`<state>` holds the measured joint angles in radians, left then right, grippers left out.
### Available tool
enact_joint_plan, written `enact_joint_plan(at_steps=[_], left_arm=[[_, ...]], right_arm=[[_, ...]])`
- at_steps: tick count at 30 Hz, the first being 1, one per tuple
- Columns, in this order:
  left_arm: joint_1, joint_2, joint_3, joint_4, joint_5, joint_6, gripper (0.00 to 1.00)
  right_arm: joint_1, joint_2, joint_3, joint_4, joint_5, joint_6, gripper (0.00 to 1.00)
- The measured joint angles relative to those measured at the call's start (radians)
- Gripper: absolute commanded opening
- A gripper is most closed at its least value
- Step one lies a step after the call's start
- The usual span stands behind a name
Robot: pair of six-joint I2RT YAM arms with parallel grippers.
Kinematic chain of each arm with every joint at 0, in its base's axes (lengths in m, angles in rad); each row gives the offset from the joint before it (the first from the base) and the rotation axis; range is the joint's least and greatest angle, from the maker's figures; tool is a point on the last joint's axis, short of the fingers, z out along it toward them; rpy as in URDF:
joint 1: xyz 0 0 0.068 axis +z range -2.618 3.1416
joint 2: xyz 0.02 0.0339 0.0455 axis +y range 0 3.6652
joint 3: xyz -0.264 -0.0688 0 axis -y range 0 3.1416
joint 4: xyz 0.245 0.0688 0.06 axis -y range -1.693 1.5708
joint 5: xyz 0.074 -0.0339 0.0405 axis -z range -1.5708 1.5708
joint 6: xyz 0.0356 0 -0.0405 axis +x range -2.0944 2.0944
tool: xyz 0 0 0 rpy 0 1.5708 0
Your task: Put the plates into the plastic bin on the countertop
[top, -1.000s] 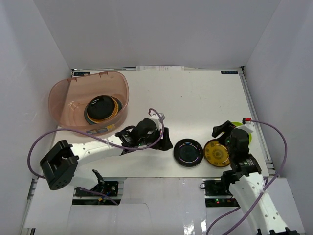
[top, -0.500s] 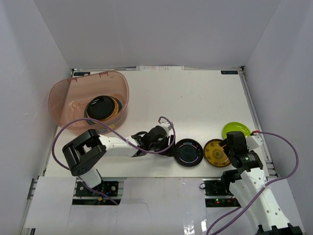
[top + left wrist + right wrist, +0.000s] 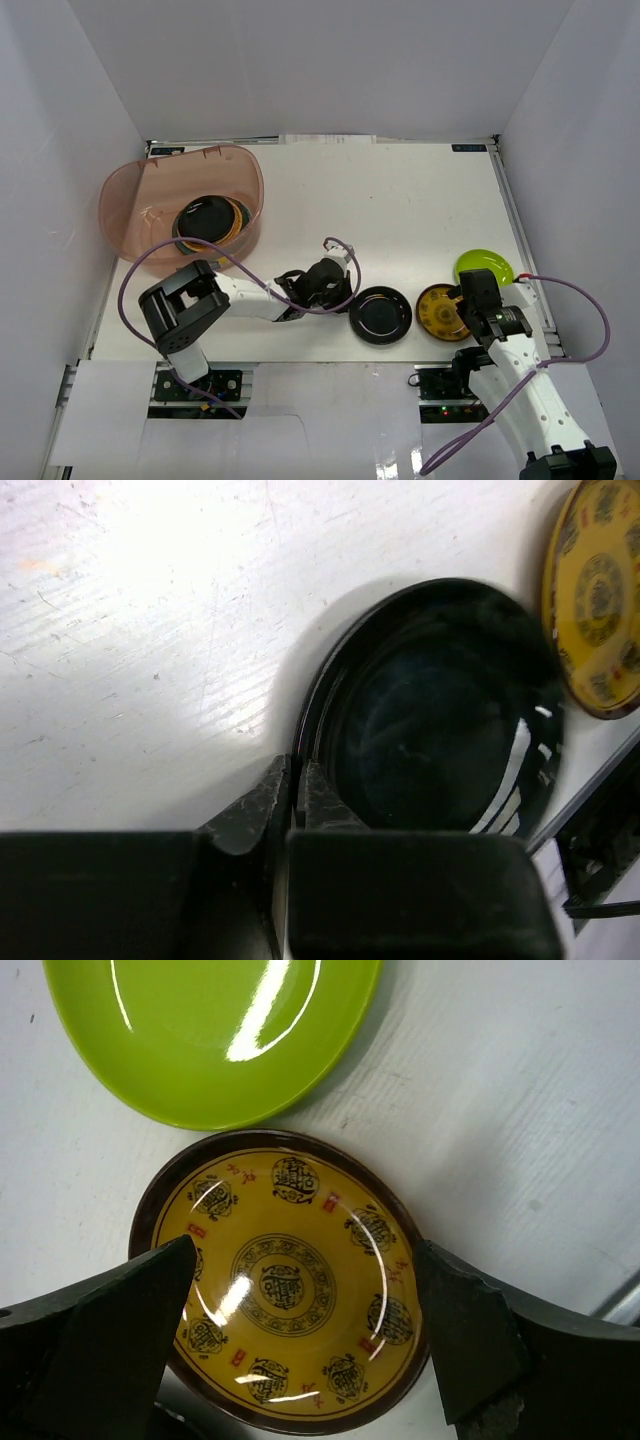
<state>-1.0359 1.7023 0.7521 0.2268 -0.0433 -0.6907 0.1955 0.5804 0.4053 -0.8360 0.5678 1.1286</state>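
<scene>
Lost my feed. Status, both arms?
Left gripper shut on black plate rim. Right gripper open, straddling gold plate. Green plate waiting. Nothing blocking bin.

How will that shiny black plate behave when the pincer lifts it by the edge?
Probably stiff: the black plate shows a clean, even round rim. Its glossy glaze looks slippery, so it could slide or swing in the left pincer, which grips only a thin bit of rim.

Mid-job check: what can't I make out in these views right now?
- Bin stack, top view: upper plate hides the rest; count unknown.
- Black plate, left wrist: near rim behind left gripper.
- Gold plate, right wrist: fingers cover both sides; contact unclear.
- Green plate, right wrist: cut by top edge.
</scene>
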Motion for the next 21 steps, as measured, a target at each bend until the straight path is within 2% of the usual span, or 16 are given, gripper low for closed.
enact_joint_plan(at_steps=[1,6,14,18,21], left_arm=[[0.0,-0.009,-0.005,0.007,-0.008,-0.002,0.0],[-0.002,-0.055,-0.027,-0.017,-0.061,0.002,0.0],[0.007,-0.243,-0.072,-0.126,-0.137,0.024,0.0],[0.027,-0.372,-0.072,-0.214,-0.186,0.044,0.0],[0.06,-0.498,-0.072,-0.293,-0.23,0.057,0.0]], right_arm=[[-0.003,0.0,-0.011,0.026,-0.013,-0.007,0.96],[-0.014,0.015,-0.104,0.212,-0.109,-0.038,1.0],[-0.018,-0.066,-0.249,0.573,-0.339,-0.085,0.77],[-0.005,-0.031,-0.286,0.694,-0.47,-0.096,0.75],[0.043,0.089,-0.272,0.793,-0.544,-0.126,0.75]])
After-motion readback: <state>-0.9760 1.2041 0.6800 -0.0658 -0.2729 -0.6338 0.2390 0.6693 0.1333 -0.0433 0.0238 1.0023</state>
